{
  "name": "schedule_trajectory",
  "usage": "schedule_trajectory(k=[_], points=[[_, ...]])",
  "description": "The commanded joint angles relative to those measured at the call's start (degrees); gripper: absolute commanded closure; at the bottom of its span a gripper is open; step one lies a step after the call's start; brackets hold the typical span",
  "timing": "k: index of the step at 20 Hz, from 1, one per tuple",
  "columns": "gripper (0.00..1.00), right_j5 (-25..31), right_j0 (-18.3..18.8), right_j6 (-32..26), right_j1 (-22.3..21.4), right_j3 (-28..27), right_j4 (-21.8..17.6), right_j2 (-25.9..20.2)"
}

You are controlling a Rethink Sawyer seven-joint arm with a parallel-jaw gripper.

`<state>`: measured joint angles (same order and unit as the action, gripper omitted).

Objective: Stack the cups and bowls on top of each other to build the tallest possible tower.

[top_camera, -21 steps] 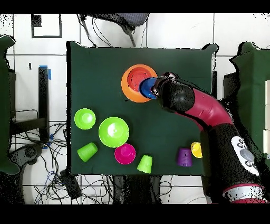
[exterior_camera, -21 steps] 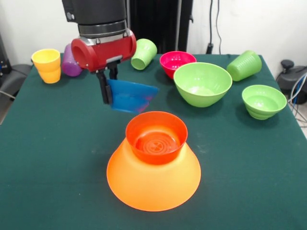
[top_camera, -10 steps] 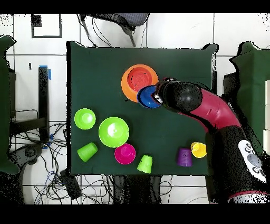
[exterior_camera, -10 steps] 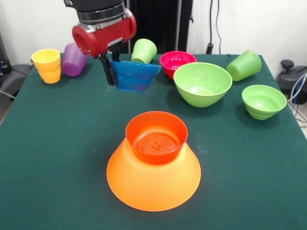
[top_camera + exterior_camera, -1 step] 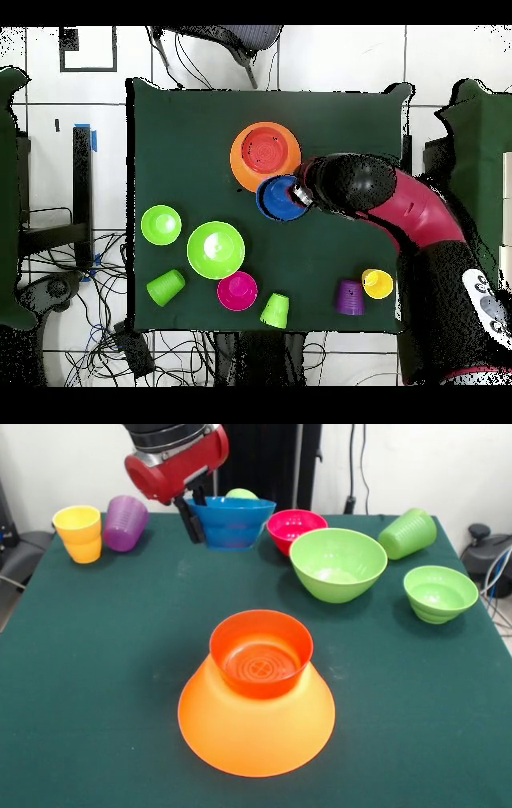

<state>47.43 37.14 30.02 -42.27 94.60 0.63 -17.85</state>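
My gripper [image 5: 194, 518] is shut on the left rim of the blue bowl [image 5: 232, 524], which hangs upright above the table's middle. Overhead, the blue bowl [image 5: 281, 198] and gripper [image 5: 302, 193] sit just beside the tower. The tower is the huge orange bowl [image 5: 256, 732], upside down, with the red-orange bowl [image 5: 260, 652] upright on it. A yellow cup [image 5: 78, 534] stands and a purple cup [image 5: 124, 522] lies far left. One light green cup [image 5: 240, 494] peeks out behind the blue bowl; another [image 5: 408, 532] lies on its side far right.
A pink bowl [image 5: 294, 528], a large light green bowl [image 5: 338, 564] and a small green bowl [image 5: 440, 592] stand upright along the right half of the green table [image 5: 96, 664]. Cables and floor tiles surround the table [image 5: 180, 130] overhead.
The gripper has risen and drawn back from the tower, carrying the blue bowl. The bowl has gone from tilted to level and now hides most of the light green cup.
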Motion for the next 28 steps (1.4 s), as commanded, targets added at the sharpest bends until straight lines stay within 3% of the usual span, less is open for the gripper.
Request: schedule_trajectory(k=[1,5,8,13,16,18,22,28], points=[[1.0,9.3,-3.2,5.3,3.4,1.0,-6.3,0.8],[1.0,16.6,-6.8,4.5,4.9,-2.0,-14.3,4.6],[1.0,20.2,-8.0,3.9,5.6,-3.3,-18.1,5.9],[1.0,20.5,-8.9,4.5,6.9,-3.3,-22.3,6.9],[1.0,23.4,-10.1,4.6,7.5,-4.3,-25.2,7.7],[1.0,24.2,-10.5,4.7,7.6,-4.5,-26.0,7.9],[1.0,18.8,-9.5,6.2,8.2,-1.9,-25.0,7.4],[1.0,14.1,-7.0,6.6,7.3,1.3,-20.7,5.1]])
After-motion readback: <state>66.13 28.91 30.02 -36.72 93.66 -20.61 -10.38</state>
